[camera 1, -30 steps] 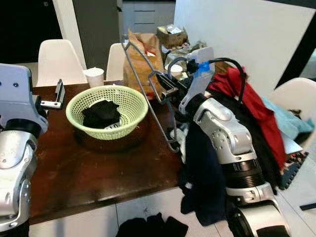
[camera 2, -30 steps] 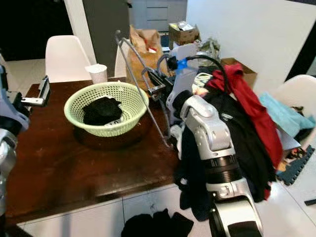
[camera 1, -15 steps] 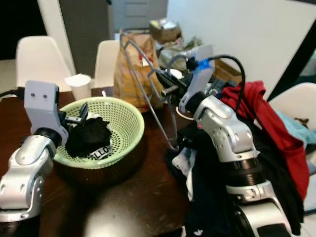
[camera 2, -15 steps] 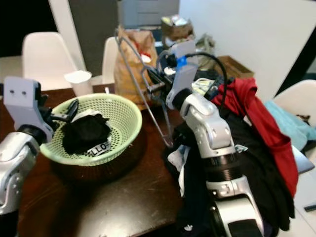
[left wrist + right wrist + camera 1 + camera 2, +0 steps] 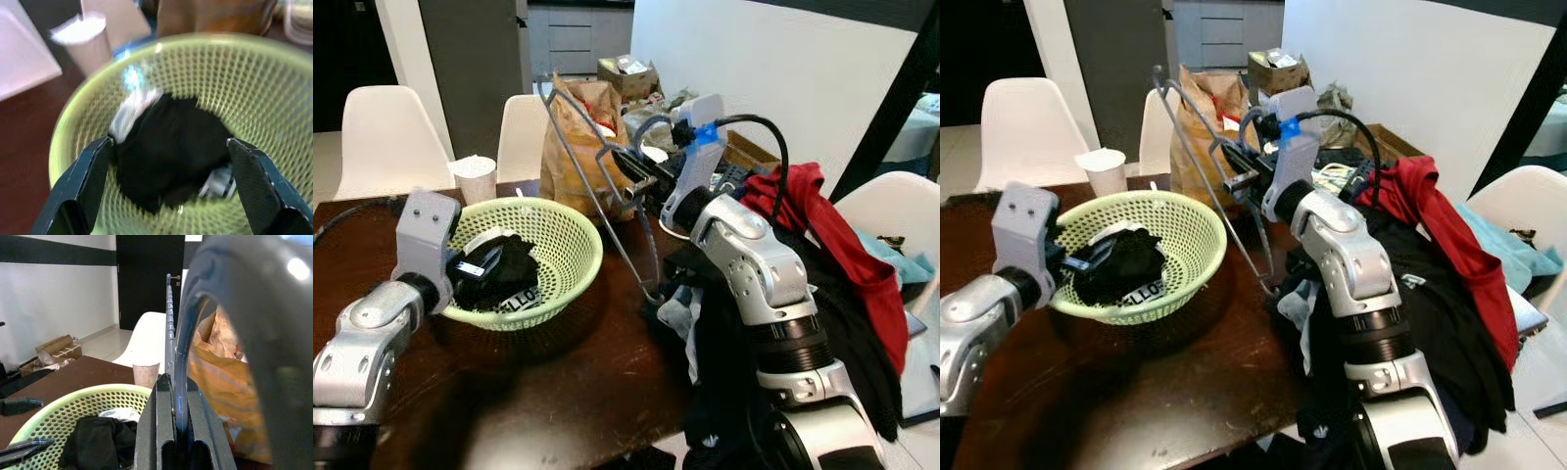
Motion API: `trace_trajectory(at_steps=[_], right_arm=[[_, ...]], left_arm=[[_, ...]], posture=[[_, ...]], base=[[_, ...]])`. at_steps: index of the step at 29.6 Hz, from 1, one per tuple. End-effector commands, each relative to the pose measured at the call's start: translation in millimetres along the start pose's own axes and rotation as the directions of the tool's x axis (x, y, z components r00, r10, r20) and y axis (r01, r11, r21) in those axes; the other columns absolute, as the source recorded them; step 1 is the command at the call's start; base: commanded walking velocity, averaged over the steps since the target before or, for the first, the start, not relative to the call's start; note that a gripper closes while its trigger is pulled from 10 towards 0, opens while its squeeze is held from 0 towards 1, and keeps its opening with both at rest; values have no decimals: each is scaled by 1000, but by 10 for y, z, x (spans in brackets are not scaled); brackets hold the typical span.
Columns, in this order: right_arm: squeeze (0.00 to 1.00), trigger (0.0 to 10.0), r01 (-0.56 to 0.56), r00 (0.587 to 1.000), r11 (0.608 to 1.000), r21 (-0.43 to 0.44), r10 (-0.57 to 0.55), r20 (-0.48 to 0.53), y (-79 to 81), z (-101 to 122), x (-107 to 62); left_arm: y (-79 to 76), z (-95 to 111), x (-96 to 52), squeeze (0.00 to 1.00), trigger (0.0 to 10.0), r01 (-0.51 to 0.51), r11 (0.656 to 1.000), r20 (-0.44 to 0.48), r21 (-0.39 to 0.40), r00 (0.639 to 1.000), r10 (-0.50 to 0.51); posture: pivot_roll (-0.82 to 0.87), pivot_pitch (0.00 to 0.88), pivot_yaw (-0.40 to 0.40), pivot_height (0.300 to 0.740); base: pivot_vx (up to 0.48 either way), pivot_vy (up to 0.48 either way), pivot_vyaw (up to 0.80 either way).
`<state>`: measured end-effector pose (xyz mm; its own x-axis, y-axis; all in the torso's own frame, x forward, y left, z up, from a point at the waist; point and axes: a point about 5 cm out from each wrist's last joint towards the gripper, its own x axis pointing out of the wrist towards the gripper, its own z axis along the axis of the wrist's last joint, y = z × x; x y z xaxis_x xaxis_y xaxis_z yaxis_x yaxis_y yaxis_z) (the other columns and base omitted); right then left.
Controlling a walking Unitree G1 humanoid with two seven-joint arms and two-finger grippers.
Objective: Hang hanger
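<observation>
The grey wire hanger point(image 5: 597, 186) is held upright and tilted above the dark wooden table point(image 5: 558, 392), between the green basket point(image 5: 570, 235) and the pile of clothes point(image 5: 842, 284) on the robot's right. Its lower corner hangs near the table's right edge, just beside the clothes, and its upper part rises in front of the brown paper bag point(image 5: 578, 127). The right gripper point(image 5: 641, 181) pinches the hanger on its wire near the hook, fingers pressed together on it; in the right wrist view the wire point(image 5: 171, 347) runs straight up between the two closed fingers point(image 5: 156, 431).

The left gripper point(image 5: 480, 266) reaches over the near rim of the basket, its fingers spread apart. In the left wrist view the two fingers point(image 5: 83, 186) stand on either side of a black garment point(image 5: 171, 147) lying in the basket, without closing on it. A white label shows on the cloth.

Behind the basket stands a white paper cup point(image 5: 475, 178). White chairs point(image 5: 386, 137) are at the far side of the table, and another white chair point(image 5: 891, 211) stands at the right. A red garment point(image 5: 842, 245) lies on top of the pile, with dark clothes beneath it.
</observation>
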<state>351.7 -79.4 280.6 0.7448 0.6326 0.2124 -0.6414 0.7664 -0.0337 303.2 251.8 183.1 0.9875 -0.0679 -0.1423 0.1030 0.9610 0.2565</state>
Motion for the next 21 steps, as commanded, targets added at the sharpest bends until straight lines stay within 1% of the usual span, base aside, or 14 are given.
trace_trajectory(at_steps=[1,2,4,5,6,8,9,10,11,14,15,17,20,21], right_arm=[[0,10000,-4,1000,1000,-23,4,8,-5,74,-19],[0,10000,-4,1000,1000,-23,4,8,-5,74,-19],[0,10000,-3,1000,999,-42,3,-4,-43,107,-64],[0,10000,-3,1000,999,-42,3,-4,-43,107,-64],[0,10000,-5,1000,999,-52,4,-13,-57,119,-86],[0,10000,-5,1000,999,-52,4,-13,-57,119,-86],[0,10000,-6,1000,998,-59,5,-21,-61,124,-99],[0,10000,-6,1000,998,-59,5,-21,-61,124,-99],[0,10000,-12,999,997,-70,9,-34,-51,125,-118],[0,10000,-16,999,997,-78,13,-45,-40,124,-141],[0,10000,-20,998,996,-84,15,-57,-30,120,-161],[0,10000,-23,998,996,-88,17,-64,-24,120,-180],[0,10000,-23,998,996,-88,17,-64,-24,120,-180],[0,10000,-26,997,996,-91,19,-70,-19,121,-189]], left_arm=[[58,-41,34,0,10000,-3,1000,-7,21,1000,3],[58,-41,34,0,10000,-3,1000,-7,21,1000,3],[82,-38,114,0,10000,-11,1000,12,13,1000,11],[82,-38,114,0,10000,-11,1000,12,13,1000,11],[112,-26,163,0,10000,-21,1000,22,3,1000,21],[112,-26,163,0,10000,-21,1000,22,3,1000,21],[144,-17,204,0,10000,-32,999,27,-5,999,32],[144,-17,204,0,10000,-32,999,27,-5,999,32],[177,18,255,0,10000,-35,999,44,-12,998,36],[196,64,298,0,10000,-31,999,61,-21,998,32],[216,110,347,0,10000,-26,999,72,-24,997,28],[228,141,379,0,10000,-24,999,77,-30,997,26],[228,141,379,0,10000,-24,999,77,-30,997,26],[250,146,405,0,10000,-38,999,64,-30,997,40]], posture=[[-24,0,-69,740],[-24,0,-69,740],[-57,0,-80,740],[-57,0,-80,740],[-66,0,-84,740],[-66,0,-84,740],[-71,0,-86,740],[-71,0,-86,740],[-97,0,-93,740],[-107,0,-97,740],[-115,0,-99,740],[-120,0,-102,740],[-120,0,-102,740],[-123,4,-104,740]], base=[[0,0,0],[0,0,0],[0,0,0],[0,0,0],[0,0,0],[0,0,0],[0,0,0],[0,0,0],[0,0,0],[0,0,0],[0,0,0],[0,0,0],[0,0,0],[0,0,0]])
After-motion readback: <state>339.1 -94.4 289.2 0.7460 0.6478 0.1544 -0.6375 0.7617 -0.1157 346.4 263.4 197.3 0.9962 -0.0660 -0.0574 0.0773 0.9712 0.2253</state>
